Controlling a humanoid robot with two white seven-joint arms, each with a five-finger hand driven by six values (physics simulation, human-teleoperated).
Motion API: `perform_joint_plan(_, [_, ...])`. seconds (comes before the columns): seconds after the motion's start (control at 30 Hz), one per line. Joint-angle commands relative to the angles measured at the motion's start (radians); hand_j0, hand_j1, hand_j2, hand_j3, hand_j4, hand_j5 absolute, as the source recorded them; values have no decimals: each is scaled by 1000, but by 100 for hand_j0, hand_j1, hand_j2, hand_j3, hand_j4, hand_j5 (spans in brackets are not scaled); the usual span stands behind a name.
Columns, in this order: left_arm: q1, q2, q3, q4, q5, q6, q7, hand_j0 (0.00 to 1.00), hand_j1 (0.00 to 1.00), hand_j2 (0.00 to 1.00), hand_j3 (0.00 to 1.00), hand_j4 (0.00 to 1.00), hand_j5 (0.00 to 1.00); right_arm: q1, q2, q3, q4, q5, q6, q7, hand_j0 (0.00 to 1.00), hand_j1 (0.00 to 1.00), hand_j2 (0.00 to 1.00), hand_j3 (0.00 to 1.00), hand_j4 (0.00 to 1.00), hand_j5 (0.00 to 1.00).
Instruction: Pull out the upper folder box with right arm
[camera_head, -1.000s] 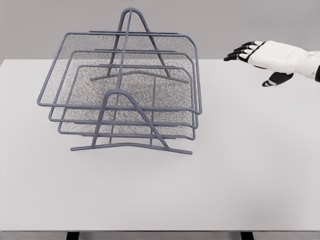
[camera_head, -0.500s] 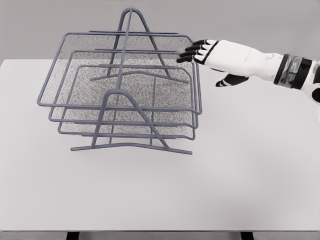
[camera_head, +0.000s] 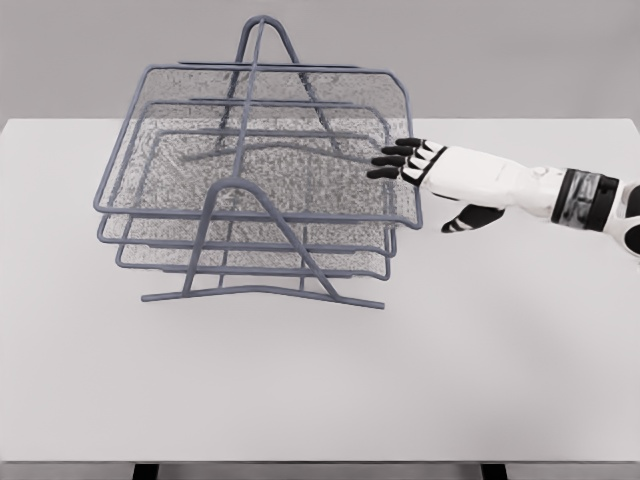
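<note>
A grey wire rack (camera_head: 262, 40) stands on the white table (camera_head: 480, 350) at the left and holds three mesh folder boxes stacked one above another. The upper folder box (camera_head: 250, 150) sticks out to the right beyond the two below it. My right hand (camera_head: 400, 165) reaches in from the right edge, level with that box's right rim (camera_head: 412, 190). Its black fingertips (camera_head: 385, 160) are hooked over the rim into the box, and the thumb (camera_head: 468, 220) hangs outside, below the rim. The left arm is out of view.
The middle box (camera_head: 240, 240) and the lower box (camera_head: 250, 268) sit fully in the rack. The rack's front foot (camera_head: 260, 292) rests on the table. The table's front edge runs along the bottom of the picture.
My right hand moved left and down from the far right to the upper box's right rim. The upper box has since slid a little to the right, out of line with the other two.
</note>
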Motion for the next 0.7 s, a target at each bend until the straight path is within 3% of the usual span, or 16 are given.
perform_joint_plan(0.0, [0,0,0,0,0,0,0,100,100,100,100,100,100,2,-65,-6,31,94,-14,9,100,100,100,100,100,100])
perform_joint_plan(0.17, [0,0,0,0,0,0,0,100,100,100,100,100,100,14,-159,-34,39,94,-14,9,100,100,100,100,100,100])
perform_joint_plan(0.27, [0,0,0,0,0,0,0,100,100,100,100,100,100,15,-199,-34,92,96,-14,9,100,100,100,100,100,100])
perform_joint_plan(0.37, [0,0,0,0,0,0,0,100,100,100,100,100,100,25,-280,-37,102,94,-14,9,100,100,100,100,100,100])
perform_joint_plan(0.5, [0,0,0,0,0,0,0,100,100,100,100,100,100,31,-298,-61,204,93,-14,9,100,100,100,100,100,100])
perform_joint_plan(0.67, [0,0,0,0,0,0,0,100,100,100,100,100,100,31,-312,-64,209,94,-14,9,100,100,100,100,100,100])
